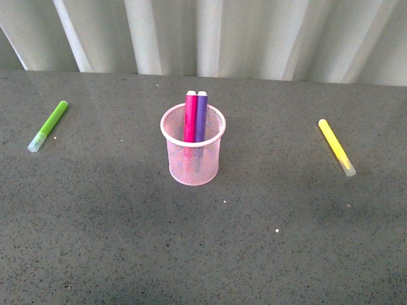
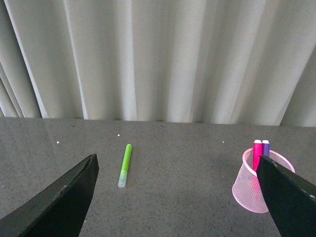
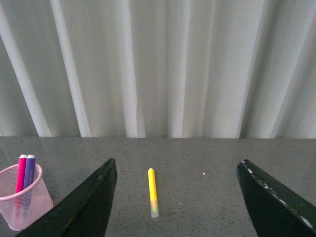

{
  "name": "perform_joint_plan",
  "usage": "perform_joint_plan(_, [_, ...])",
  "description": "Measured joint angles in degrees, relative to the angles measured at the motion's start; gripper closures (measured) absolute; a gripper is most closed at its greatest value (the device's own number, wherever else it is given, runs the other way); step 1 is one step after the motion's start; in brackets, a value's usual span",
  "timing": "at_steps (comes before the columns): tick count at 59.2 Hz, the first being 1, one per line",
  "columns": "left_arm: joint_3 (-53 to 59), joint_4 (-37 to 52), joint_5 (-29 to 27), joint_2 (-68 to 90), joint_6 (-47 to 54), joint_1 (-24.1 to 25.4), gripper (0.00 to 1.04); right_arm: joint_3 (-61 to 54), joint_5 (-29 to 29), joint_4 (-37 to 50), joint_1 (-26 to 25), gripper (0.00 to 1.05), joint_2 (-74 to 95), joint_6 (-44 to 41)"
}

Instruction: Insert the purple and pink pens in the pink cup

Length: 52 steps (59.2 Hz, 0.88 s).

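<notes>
The pink cup (image 1: 194,155) stands upright in the middle of the grey table. Inside it the pink pen (image 1: 190,117) and the purple pen (image 1: 201,117) stand side by side, their tops above the rim. Neither arm shows in the front view. The left wrist view shows my left gripper (image 2: 177,165) open, with the pink cup (image 2: 252,190) and both pens partly behind one finger (image 2: 289,197). My right gripper (image 3: 177,170) is open too, and the pink cup (image 3: 22,205) with the pens sits off to one side of it. Nothing is between either pair of fingers.
A lime-green marker (image 1: 48,126) lies on the table at the left, also in the left wrist view as the green marker (image 2: 125,165). A yellow marker (image 1: 336,147) lies at the right, seen as the yellow marker (image 3: 153,192) between the right fingers. Pale curtains hang behind the table's far edge.
</notes>
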State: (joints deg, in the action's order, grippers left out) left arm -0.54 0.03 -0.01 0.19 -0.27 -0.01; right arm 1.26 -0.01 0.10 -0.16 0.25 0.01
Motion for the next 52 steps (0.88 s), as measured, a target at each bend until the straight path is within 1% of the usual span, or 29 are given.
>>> perform_joint_plan(1, [0.00,0.00,0.00,0.00,0.00,0.00,0.07,0.00,-0.02,0.00,0.00,0.24,0.00,0.00])
perform_joint_plan(6, [0.00,0.00,0.00,0.00,0.00,0.00,0.07,0.00,-0.02,0.00,0.00,0.09,0.00,0.00])
perform_joint_plan(8, [0.00,0.00,0.00,0.00,0.00,0.00,0.07,0.00,-0.02,0.00,0.00,0.05,0.00,0.04])
perform_joint_plan(13, [0.00,0.00,0.00,0.00,0.00,0.00,0.07,0.00,-0.02,0.00,0.00,0.08,0.00,0.02])
perform_joint_plan(52, [0.00,0.00,0.00,0.00,0.00,0.00,0.07,0.00,-0.02,0.00,0.00,0.07,0.00,0.02])
